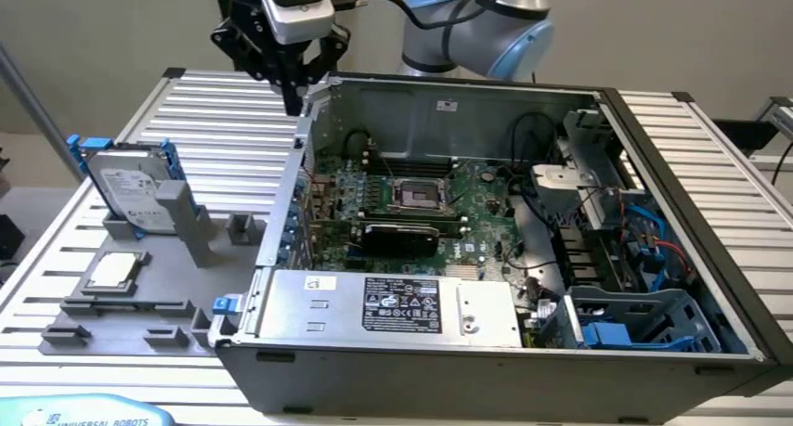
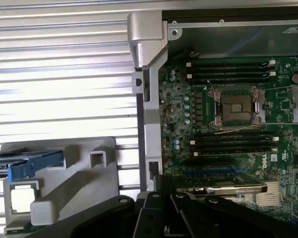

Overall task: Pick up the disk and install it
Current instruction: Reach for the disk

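While the black pincer (image 1: 293,99) hangs w/ jaws pinched shut on nothing, over the far corner of the open grey computer case (image 1: 496,380), the silver-grey hard disk in its blue plastic bracket (image 1: 128,189) stands upright in a grey plastic holder (image 1: 188,224), well apart, twd the exterior view's left, nearer the camera.

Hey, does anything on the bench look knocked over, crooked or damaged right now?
Nothing stands out. The disk stands on edge in its grey holder, the CPU chip lies flat on the same fixture, and the open computer case sits square on the table. The gripper is shut and empty above a corner of the case.
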Available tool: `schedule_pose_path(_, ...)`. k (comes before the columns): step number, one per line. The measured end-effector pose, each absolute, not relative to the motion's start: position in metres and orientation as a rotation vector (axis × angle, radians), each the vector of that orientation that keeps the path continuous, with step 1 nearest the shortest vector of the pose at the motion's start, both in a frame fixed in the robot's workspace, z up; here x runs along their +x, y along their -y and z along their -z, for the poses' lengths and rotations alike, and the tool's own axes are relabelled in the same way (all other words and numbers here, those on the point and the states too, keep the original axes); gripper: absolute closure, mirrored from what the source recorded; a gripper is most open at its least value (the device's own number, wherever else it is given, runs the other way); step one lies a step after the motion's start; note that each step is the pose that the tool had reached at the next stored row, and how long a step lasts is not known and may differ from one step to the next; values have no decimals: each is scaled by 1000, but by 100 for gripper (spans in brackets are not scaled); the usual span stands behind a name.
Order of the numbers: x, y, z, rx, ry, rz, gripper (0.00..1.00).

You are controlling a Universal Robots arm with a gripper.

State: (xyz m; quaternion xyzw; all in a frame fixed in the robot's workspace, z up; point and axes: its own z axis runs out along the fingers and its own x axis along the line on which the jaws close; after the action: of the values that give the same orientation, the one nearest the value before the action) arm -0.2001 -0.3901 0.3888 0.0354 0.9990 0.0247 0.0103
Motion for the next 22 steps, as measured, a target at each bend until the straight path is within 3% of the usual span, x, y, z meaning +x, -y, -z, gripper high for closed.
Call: schedule_pose_path(22, -300, 376, -381, 111, -3122, -77, 89)
